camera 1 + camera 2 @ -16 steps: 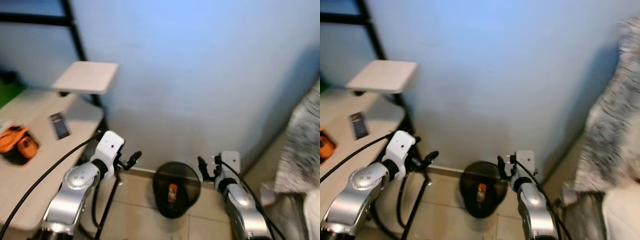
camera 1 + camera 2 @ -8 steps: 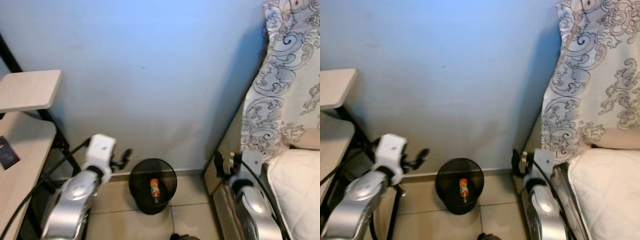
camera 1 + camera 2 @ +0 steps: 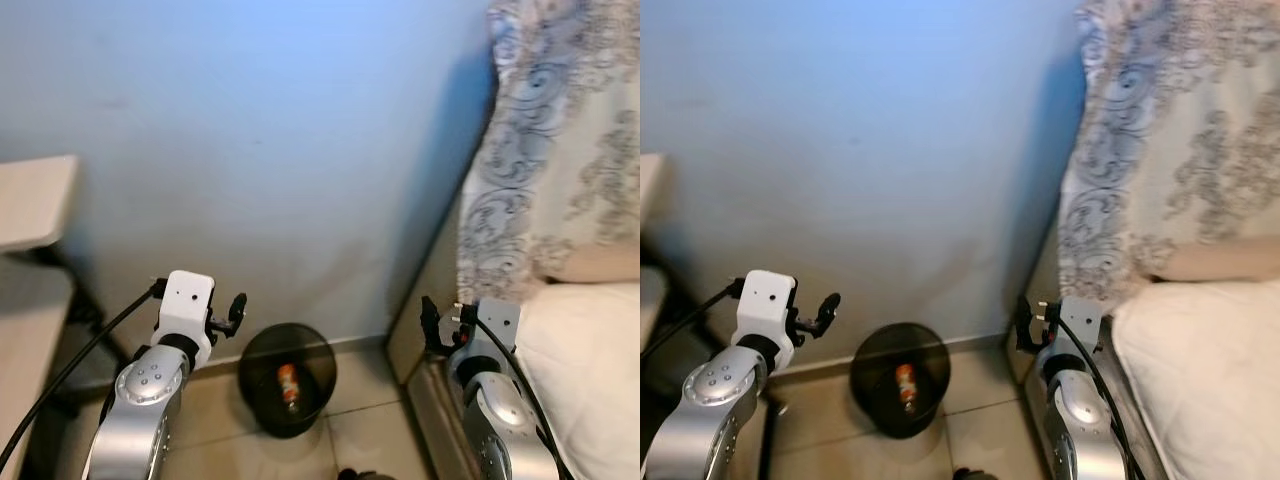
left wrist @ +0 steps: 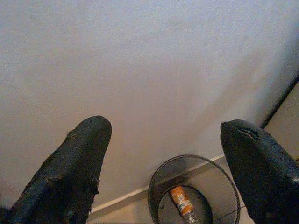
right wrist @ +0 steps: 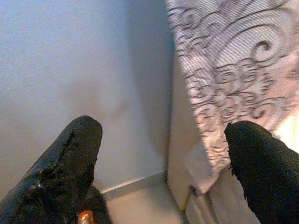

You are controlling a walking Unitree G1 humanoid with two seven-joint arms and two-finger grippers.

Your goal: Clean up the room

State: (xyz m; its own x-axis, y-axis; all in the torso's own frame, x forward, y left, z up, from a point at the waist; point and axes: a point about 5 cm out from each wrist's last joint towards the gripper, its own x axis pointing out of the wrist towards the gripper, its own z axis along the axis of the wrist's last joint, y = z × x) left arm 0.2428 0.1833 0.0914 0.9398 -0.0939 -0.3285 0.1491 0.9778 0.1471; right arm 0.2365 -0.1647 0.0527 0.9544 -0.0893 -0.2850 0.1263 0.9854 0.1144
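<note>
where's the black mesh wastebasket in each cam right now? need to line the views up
Left eye view: black mesh wastebasket on the floor at the wall, bottom centre, between the arms.
Right eye view: same basket, bottom, left of centre.
Left wrist view: basket rim between the open fingers.
Right wrist view: only a dark edge beside one finger.
Shared landmark: the orange bottle lying inside it.

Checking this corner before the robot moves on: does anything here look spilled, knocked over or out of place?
Nothing stands out. The black mesh bin stands upright on the tiled floor against the blue wall, with an orange bottle lying inside it. No spill shows on the floor near it. The patterned cloth hangs over the head of the bed.
</note>
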